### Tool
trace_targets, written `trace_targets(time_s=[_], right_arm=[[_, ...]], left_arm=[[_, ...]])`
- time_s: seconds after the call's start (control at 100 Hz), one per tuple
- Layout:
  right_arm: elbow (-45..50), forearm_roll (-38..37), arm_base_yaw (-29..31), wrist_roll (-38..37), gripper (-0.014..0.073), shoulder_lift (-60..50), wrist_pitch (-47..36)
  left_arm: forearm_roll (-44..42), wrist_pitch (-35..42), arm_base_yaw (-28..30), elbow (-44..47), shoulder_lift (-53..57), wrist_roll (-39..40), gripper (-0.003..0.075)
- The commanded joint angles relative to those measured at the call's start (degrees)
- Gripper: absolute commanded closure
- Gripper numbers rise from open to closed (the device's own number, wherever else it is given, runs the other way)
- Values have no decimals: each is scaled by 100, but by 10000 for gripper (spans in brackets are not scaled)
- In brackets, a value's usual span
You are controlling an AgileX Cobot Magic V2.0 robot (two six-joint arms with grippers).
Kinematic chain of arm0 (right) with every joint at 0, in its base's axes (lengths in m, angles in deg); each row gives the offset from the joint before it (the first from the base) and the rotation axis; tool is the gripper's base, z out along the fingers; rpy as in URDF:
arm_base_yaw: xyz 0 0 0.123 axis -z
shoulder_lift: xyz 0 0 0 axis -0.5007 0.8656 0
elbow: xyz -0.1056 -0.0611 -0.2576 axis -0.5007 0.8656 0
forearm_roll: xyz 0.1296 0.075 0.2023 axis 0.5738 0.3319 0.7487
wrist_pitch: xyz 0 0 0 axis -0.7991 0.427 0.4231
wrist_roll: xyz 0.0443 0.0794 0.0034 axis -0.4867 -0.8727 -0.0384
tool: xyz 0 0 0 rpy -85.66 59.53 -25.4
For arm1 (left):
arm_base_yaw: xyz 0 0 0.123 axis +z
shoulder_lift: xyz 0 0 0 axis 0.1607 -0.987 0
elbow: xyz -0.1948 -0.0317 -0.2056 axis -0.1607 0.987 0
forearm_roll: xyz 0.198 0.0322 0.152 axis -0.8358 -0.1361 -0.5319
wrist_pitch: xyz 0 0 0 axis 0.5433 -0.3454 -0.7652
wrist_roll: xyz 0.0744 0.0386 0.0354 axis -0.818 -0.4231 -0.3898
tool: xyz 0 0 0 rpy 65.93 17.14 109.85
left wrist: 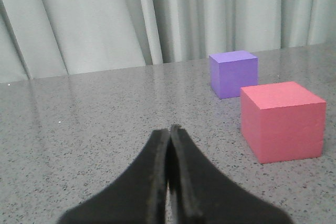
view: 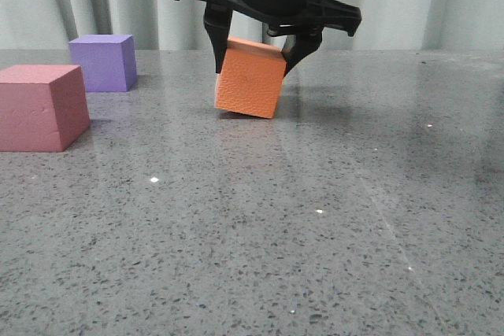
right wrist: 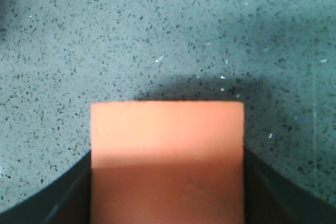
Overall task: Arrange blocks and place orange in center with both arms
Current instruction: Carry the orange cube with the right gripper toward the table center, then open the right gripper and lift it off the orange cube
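The front view shows the orange cube (view: pixel 250 78) tilted in the right fingers (view: pixel 253 54); left fingers (left wrist: pixel 169 145) are pressed together, empty.

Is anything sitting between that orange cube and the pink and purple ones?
Nothing visible. The textured orange cube, tilted in the right gripper, has only bare speckled table between it and the purple foam cube and pinkish-red foam cube.

Left claw (left wrist: pixel 169 145) closed, right claw (view: pixel 250 51) clamped.
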Motion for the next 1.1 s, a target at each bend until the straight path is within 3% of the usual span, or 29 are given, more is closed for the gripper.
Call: trace_targets(time_s=[0.0,0.16,0.42,0.71,0.86,1.09], right_arm=[[-195,-126,7,3,68,-291,-247],[-195,-121,7,3,-69,-291,-271],[-487,-121,7,68,-71,-399,-137],[-565,-225,26,1357,-63,-1409,-114],[-540,-932,26,1546,41,-2036,302],[313,-1827,26,1574,337,-3195,615]], left_arm=[[14,437,-18,318,197,34,739],[14,437,-18,318,197,34,739],[14,437,-18,318,197,34,739],[14,437,-18,318,197,34,739],[14,437,-18,318,197,34,739],[14,437,-18,318,197,34,739]])
